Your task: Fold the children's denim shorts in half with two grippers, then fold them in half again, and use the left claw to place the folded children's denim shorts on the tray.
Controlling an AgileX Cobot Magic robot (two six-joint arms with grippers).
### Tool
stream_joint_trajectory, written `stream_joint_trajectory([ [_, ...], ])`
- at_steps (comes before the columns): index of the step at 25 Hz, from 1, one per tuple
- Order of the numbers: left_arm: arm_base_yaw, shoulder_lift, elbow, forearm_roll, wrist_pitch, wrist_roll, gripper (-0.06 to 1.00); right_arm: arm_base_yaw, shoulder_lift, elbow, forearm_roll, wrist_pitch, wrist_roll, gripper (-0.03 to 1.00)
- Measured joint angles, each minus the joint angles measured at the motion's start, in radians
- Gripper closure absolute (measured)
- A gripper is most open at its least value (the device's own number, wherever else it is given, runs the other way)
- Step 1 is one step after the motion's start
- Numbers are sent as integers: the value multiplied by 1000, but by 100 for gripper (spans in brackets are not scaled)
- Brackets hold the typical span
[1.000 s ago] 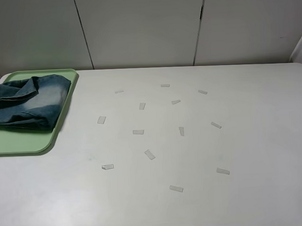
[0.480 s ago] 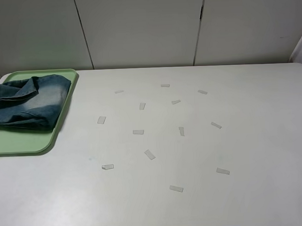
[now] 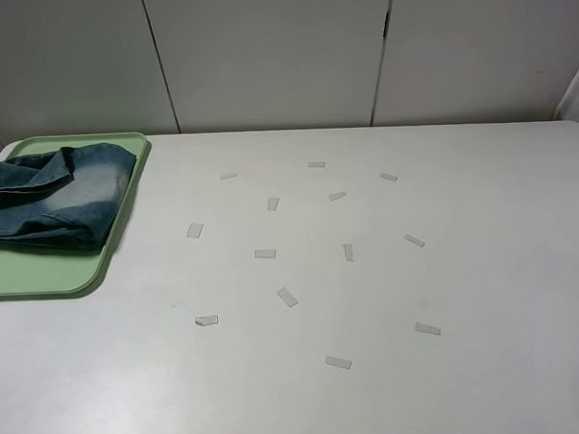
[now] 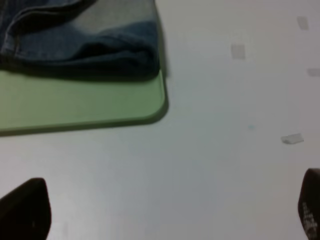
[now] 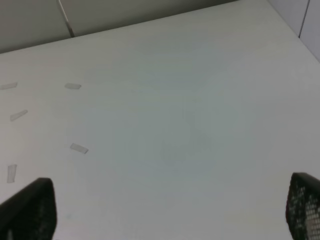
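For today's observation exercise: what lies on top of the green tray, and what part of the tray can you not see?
The folded denim shorts lie on the tray, one edge reaching its right rim. The tray's near strip and corner show bare. The surface beneath the shorts is covered, and the tray's left end runs out of view.

Only fingertips show here: the left gripper [image 4: 165,212] offers two matte-black, rounded finger ends, one [image 4: 25,207] smooth and blunt, the other with faint pale marks. The right gripper [image 5: 165,210] shows black fingers [image 5: 30,207] too, their pads finely dotted in a grid texture.
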Motion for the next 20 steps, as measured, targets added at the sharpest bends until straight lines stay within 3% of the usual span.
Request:
stream_joint_trajectory([
  [20, 0, -7, 0, 0, 2, 0, -5, 0, 0, 0, 0, 0, 0, 27],
])
